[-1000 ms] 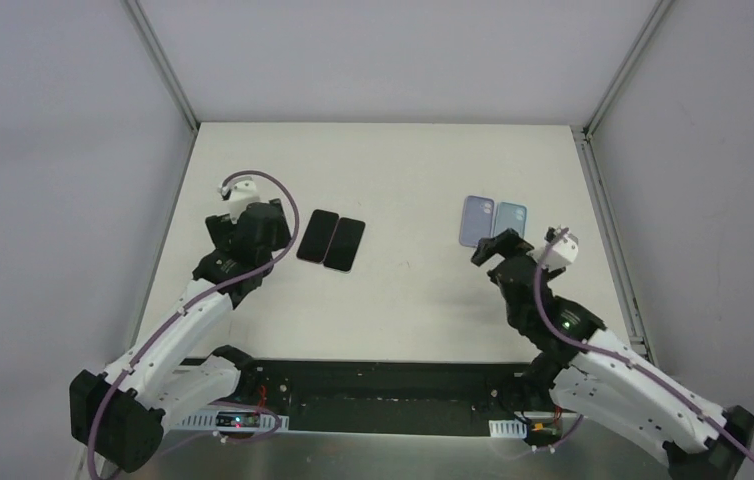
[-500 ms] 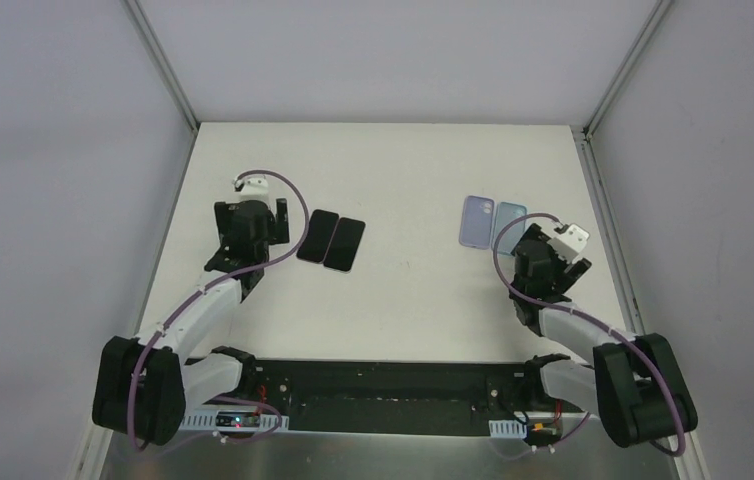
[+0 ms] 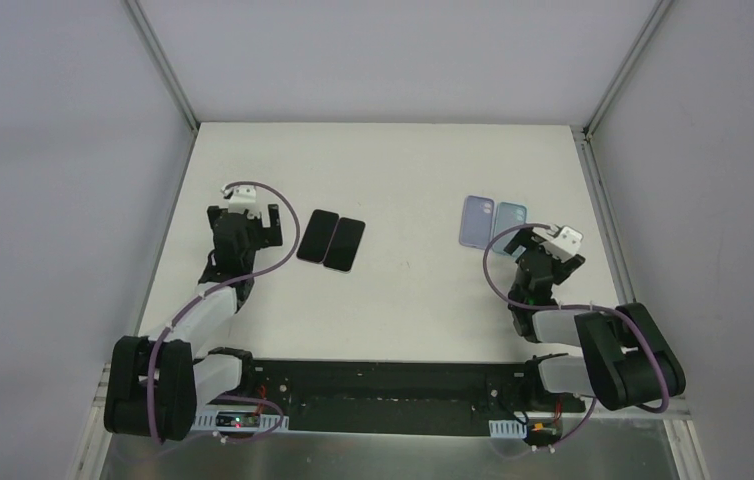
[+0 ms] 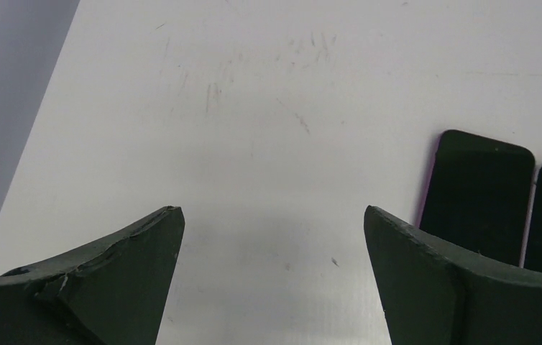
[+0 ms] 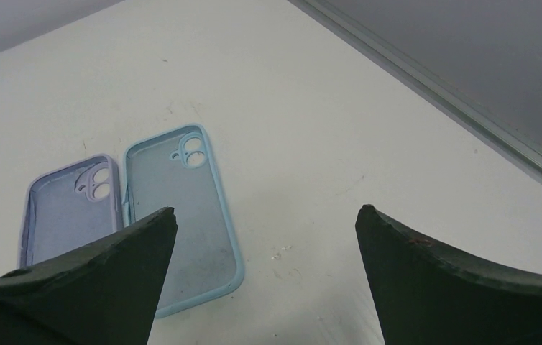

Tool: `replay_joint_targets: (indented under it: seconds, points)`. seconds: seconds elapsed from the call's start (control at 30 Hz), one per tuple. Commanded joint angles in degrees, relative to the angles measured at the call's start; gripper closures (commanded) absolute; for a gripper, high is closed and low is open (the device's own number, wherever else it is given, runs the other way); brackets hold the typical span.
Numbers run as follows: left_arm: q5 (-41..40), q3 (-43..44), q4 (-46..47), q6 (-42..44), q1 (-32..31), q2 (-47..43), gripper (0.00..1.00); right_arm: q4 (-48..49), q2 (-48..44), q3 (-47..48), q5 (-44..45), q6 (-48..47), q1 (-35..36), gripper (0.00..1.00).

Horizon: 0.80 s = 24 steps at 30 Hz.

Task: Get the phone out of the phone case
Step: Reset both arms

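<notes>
two black slab phones (image 3: 318,236) left, lilac silicone case (image 3: 475,220) and pale-blue silicone case (image 3: 509,222) right, empty: sorted apart, extraction looks done. left gripper (image 4: 274,215), right gripper (image 5: 267,215) splayed, holding nothing.

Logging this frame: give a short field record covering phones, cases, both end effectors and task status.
phones: left black rectangular phone and right black rectangular phone, side by side, flat on white table
cases: lilac soft phone case and light blue soft phone case, adjacent, both empty
left end effector: open, empty
right end effector: open, empty
task status: apparently done
</notes>
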Motion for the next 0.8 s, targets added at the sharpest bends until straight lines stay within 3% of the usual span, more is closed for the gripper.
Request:
replay_joint_targets:
  seconds: [0.0,0.13,0.23,0.27,0.3,0.37,0.67,0.77]
  points:
    - [5.3,-4.0,0.9,0.6,0.4,-6.3,0.00,5.2,-0.6,1.2,-2.2,-1.0,-0.4,0.01]
    - [4.1,-5.1,1.0,-1.7,-0.3,-3.7,0.00,-2.6,-3.0,2.7,-7.4,4.1,-4.5,0.01]
    - [-9.0,-6.3,5.5,-3.3,-0.4,-2.3,0.00,-4.7,-3.4,1.8,-18.1,6.4,-8.7,0.01]
    - [-9.4,-6.3,6.2,-5.7,0.7,-1.8,0.00,4.8,0.4,0.4,-20.6,5.4,-9.8,0.01]
    - [-8.7,-6.1,7.1,-6.0,1.1,-0.4,0.00,6.8,2.6,0.2,-19.6,4.6,-9.5,0.01]
    - [-7.4,-5.0,9.1,-4.9,0.2,3.7,0.00,-7.4,-0.9,4.3,-20.3,6.5,-9.8,0.01]
    - [-11.7,-5.1,10.8,-3.9,-2.0,5.0,0.00,-7.3,0.1,5.4,-20.8,7.1,-11.0,0.01]
    - [-11.3,-10.2,19.9,-5.3,-0.8,5.7,0.00,-4.2,-0.1,3.7,-24.2,5.1,-10.6,0.01]
